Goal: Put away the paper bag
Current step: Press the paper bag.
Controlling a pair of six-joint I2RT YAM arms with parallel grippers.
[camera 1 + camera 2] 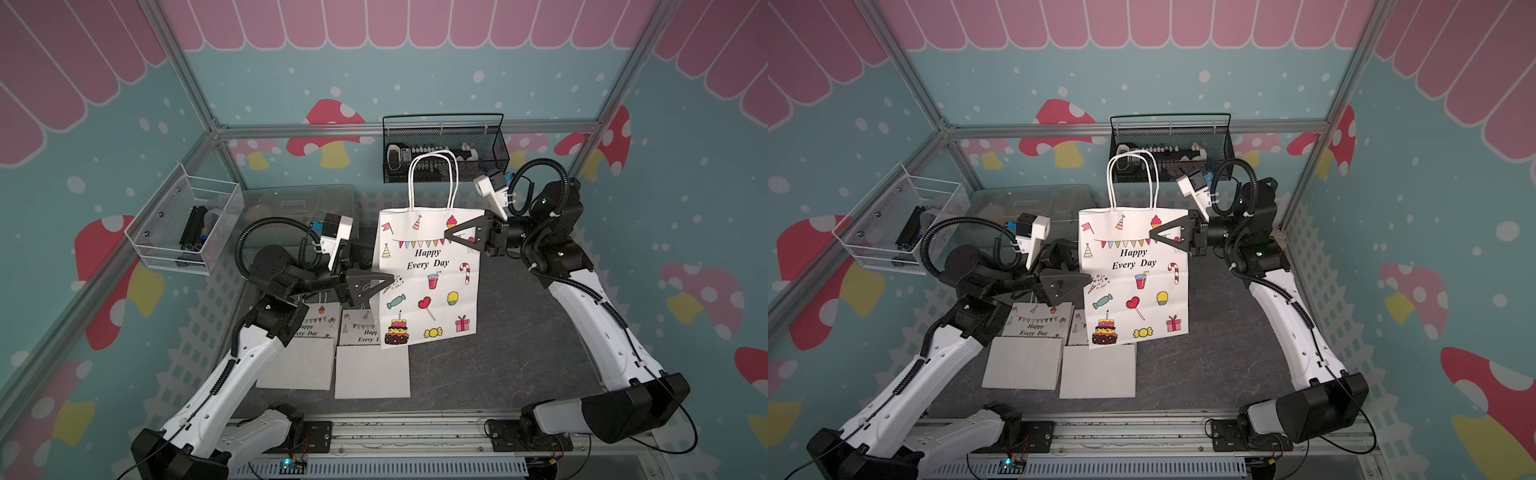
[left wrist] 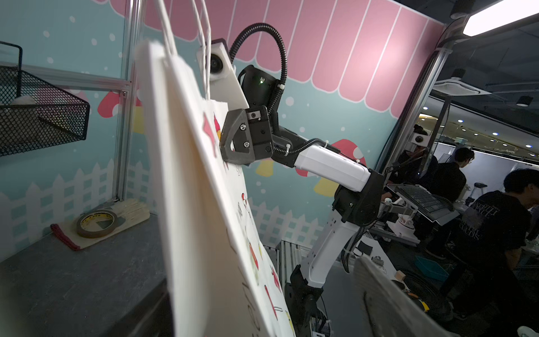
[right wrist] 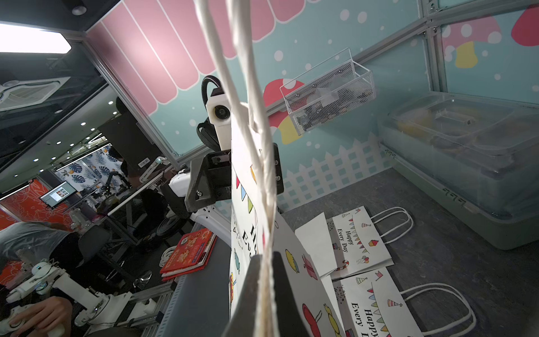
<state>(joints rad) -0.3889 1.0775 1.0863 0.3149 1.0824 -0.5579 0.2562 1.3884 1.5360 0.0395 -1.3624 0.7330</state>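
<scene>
The white paper bag (image 1: 428,286) printed with party motifs hangs upright over the dark table (image 1: 498,332), its upper corner pinched in the right hand (image 1: 449,237). The left hand (image 1: 386,272), fingers spread, straddles the bag's opposite edge above two folded matching bags (image 1: 299,361).

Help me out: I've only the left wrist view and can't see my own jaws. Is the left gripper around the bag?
Observer: Yes. The left gripper stands open, one finger each side of the paper bag's edge.
Operator: Anything below it?
Observer: Two folded bags lie flat on the table, just left of it.
Operator: Behind those?
Observer: A clear plastic bin, farther back.
</scene>
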